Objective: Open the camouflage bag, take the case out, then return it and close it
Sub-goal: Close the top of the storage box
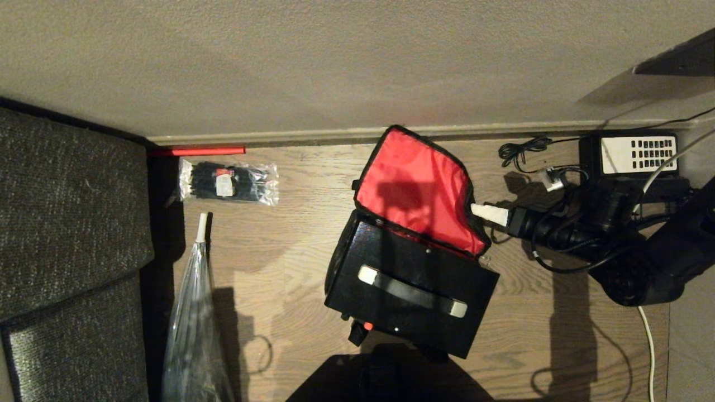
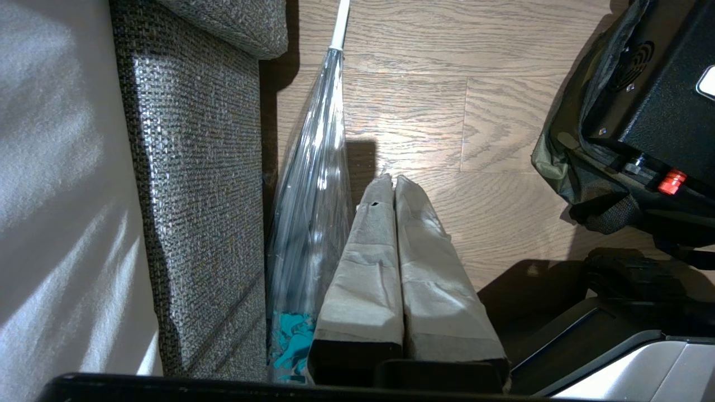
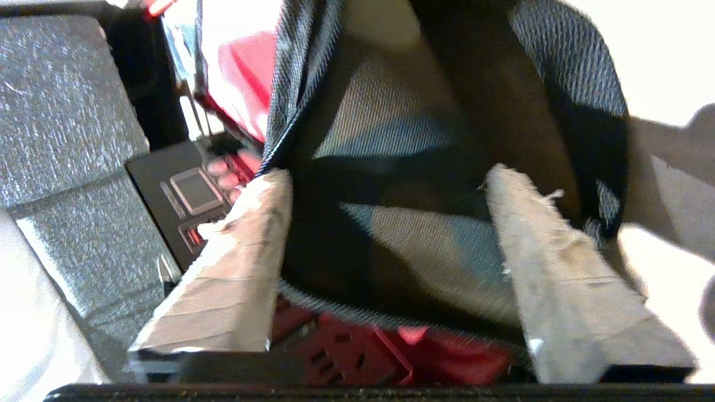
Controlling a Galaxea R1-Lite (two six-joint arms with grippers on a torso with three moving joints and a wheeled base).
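The camouflage bag (image 1: 357,262) lies on the wooden floor (image 1: 558,346), its smooth red-lined lid (image 1: 416,190) thrown back. The boxy black case (image 1: 413,290) with its strap handle sits exposed, not yet lifted clear. The right hand (image 1: 480,215) hovers spread-fingered beside the lid's edge, holding nothing. The left hand (image 2: 394,223) rests closed and empty.

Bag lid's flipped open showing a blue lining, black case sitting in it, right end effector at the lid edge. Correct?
Not quite: the bag lid lining is red, not blue, as the head view shows. The black case sits in it, and the right end effector is at the lid edge.
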